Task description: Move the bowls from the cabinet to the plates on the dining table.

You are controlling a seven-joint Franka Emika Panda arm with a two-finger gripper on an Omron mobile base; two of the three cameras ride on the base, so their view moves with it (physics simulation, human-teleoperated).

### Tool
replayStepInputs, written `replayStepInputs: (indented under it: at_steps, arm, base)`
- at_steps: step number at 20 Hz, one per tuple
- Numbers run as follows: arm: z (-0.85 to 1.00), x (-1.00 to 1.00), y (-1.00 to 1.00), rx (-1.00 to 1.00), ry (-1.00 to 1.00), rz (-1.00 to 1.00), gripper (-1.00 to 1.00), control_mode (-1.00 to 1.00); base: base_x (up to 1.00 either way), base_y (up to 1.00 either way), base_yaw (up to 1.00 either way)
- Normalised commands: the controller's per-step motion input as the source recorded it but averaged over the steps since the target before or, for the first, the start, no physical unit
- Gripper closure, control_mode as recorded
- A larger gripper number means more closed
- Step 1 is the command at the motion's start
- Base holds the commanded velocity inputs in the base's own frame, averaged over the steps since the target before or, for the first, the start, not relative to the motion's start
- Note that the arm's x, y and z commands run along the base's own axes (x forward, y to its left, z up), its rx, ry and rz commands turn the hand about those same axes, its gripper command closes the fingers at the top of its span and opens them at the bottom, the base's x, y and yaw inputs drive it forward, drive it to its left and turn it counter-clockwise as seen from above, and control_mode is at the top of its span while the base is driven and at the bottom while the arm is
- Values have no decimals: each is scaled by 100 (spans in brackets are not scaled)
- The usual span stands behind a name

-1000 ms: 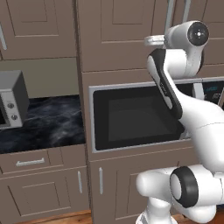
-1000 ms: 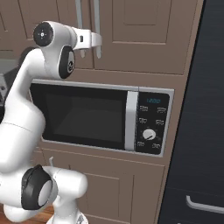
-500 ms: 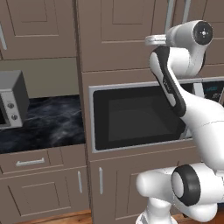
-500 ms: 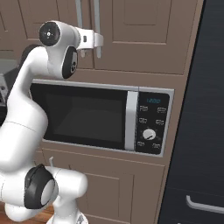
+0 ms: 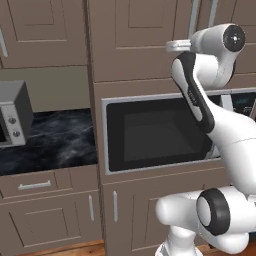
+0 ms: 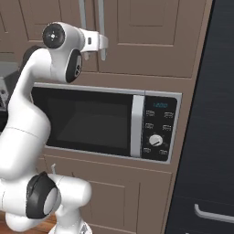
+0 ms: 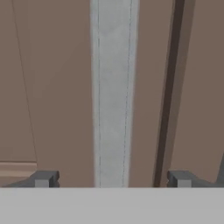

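Since a second ago the arm has pushed its hand closer to the cabinet (image 6: 151,36) above the microwave (image 6: 107,123), and little else has changed. At the left edge, a small grey microwave (image 5: 12,117) sits on the dark marble counter (image 5: 55,145), well apart from the work. In the hand view the tool (image 7: 113,178) stands released, a fingertip on either side of the grey bar handle (image 7: 113,92) with room to spare, likely lined up to clench it and pull the door. The door seam lies just right of the handle. The bowls are presumably behind the closed door; a dark tall panel (image 6: 205,137) crowds the right.
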Motion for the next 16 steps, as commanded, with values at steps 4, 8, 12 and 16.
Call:
replayStepInputs:
  at_steps: [4,8,12,16]
  arm:
    - [-14,10,30,0,-3,-2,100,-100]
    - [-17,-3,48,-1,-4,-6,100,-100]
    - [-10,-5,34,0,-1,-7,100,-100]
    - [6,-25,1,2,0,-10,100,-100]
  base:
    - [0,0,0]
    - [0,0,0]
    - [0,0,0]
    - [0,0,0]
